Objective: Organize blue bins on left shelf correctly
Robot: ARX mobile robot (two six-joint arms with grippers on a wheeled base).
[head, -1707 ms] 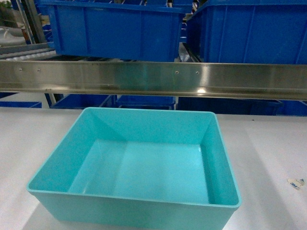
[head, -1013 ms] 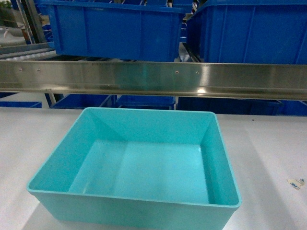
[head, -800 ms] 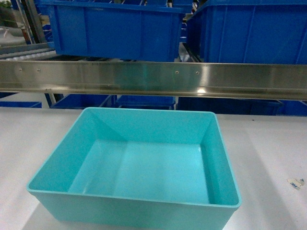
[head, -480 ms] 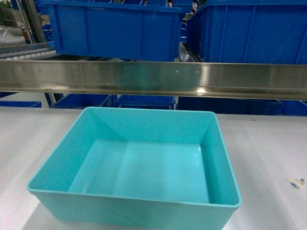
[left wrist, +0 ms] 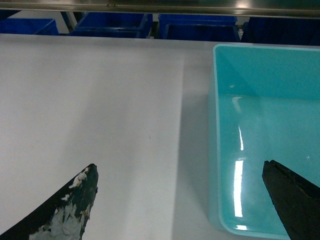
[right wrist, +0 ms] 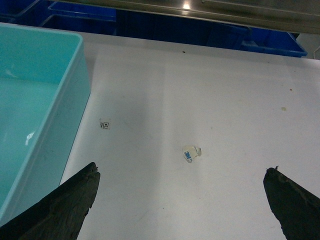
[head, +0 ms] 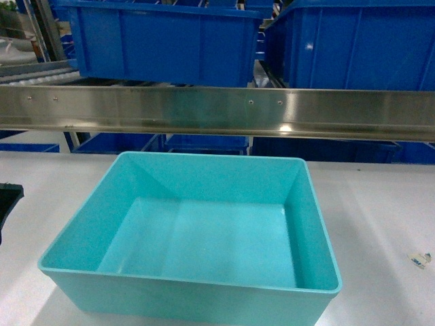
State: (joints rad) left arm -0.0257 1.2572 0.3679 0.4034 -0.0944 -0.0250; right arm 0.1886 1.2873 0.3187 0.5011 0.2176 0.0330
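The turquoise blue bin (head: 197, 231) stands empty and open-topped on the white table (head: 380, 210), just in front of the steel front rail of the left shelf (head: 217, 112). My left gripper (left wrist: 180, 167) is open and is short of the bin, to the left of it. In the head view only a black part of the gripper's body (head: 8, 193) shows, at the left edge. My right gripper (right wrist: 182, 170) is open over bare table to the right of the bin (right wrist: 35, 90), holding nothing.
Dark royal-blue ribbed bins (head: 163, 41) sit on the shelf above the rail, with others (head: 204, 142) below it. A scrap of 3M tape (right wrist: 191, 153) and a small sticker (right wrist: 104, 124) lie on the table right of the turquoise bin.
A black part of my left gripper's body has come into the head view at the left edge. The turquoise bin has not moved.
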